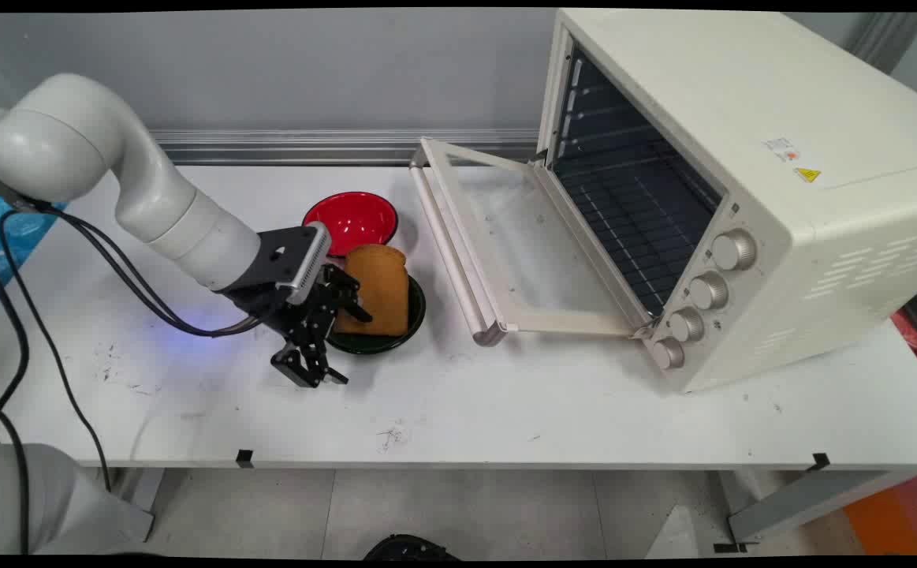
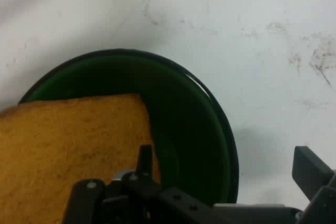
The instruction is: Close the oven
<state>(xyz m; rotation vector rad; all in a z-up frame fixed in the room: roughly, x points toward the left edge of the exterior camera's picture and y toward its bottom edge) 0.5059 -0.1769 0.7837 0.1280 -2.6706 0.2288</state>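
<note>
Beside the end effector, fingers spread wide, bread slice in green bowl, one finger over bread

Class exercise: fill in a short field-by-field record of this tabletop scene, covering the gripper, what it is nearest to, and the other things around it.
gripper: black two-finger gripper, open, one finger over the toast, the other outside the green bowl's rim
nearest thing: slice of toast, lying in the green bowl
green bowl: dark green, on the white table
red bowl, just behind the green bowl
oven: cream toaster oven at the right, door folded down open, wire rack inside
</note>
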